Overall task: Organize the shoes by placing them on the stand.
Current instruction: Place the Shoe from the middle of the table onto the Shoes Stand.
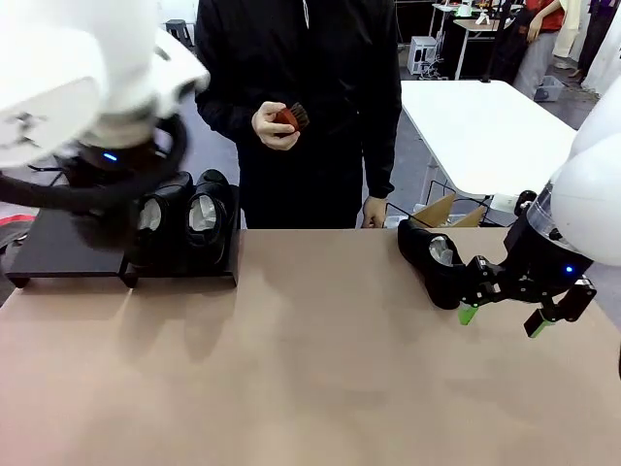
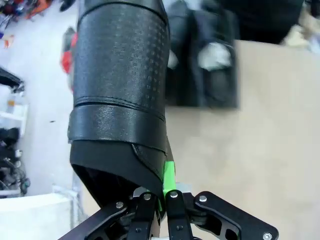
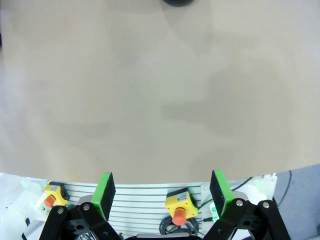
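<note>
My left gripper [image 2: 165, 176] is shut on the heel end of a black shoe [image 2: 120, 95], whose textured upper faces the left wrist camera. Beyond it two shoes [image 2: 200, 55] stuffed with white paper stand side by side on the stand. In the front view that pair [image 1: 186, 221] sits on the right section of the black stand [image 1: 58, 254], with my blurred left arm [image 1: 97, 146] over its left section. Another shoe [image 1: 434, 260] lies on the table at the right. My right gripper [image 1: 501, 318] hangs open just right of it, fingers [image 3: 106, 192] spread over bare table.
A person stands at the far side holding a small reddish-brown brush [image 1: 287, 118]. A cardboard box [image 1: 441, 211] sits beyond the table's far edge. Yellow stop buttons [image 3: 179, 206] lie below the near table edge. The brown tabletop [image 1: 310, 369] spreads across the middle.
</note>
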{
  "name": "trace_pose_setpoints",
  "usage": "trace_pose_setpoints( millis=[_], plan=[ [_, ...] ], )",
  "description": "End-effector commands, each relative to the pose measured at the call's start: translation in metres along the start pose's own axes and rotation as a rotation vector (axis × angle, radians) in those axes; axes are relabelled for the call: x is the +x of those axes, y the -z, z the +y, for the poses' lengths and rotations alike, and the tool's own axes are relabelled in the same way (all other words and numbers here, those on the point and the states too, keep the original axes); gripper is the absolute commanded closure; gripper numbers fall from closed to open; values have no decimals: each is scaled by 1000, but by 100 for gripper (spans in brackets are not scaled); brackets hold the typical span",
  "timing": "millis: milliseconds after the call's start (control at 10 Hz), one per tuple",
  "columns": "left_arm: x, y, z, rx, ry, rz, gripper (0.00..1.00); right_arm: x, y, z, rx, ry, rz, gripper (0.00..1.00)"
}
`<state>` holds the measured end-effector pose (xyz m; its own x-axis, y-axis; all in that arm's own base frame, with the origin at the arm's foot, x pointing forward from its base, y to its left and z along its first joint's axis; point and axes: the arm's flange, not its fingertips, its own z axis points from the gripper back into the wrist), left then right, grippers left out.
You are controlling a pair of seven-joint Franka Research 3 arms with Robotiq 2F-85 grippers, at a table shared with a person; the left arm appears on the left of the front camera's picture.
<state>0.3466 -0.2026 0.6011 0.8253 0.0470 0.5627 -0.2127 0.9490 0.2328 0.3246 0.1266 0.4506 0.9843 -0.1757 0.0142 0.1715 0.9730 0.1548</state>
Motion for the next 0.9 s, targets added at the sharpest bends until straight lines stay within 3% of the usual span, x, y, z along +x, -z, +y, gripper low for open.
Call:
trace_pose_setpoints(
  millis=[0,100,400,500,600,700,800],
  plan=[
    [21,36,20,58,41,-52,100,-1,-1,2,3,-7,0,0],
    [38,60,42,42,64,-83,100,-1,-1,2,3,-7,0,0],
    [76,127,92,12,112,-22,100,-1,-1,2,3,-7,0,0],
    [83,138,94,8,93,28,100,-1,-1,2,3,-7,0,0],
    [69,109,70,-40,-49,77,100,-1,-1,2,3,-7,0,0],
    [69,146,93,11,83,18,100,-1,-1,2,3,-7,0,0],
    [69,146,93,11,83,18,100,-1,-1,2,3,-7,0,0]
  ],
)
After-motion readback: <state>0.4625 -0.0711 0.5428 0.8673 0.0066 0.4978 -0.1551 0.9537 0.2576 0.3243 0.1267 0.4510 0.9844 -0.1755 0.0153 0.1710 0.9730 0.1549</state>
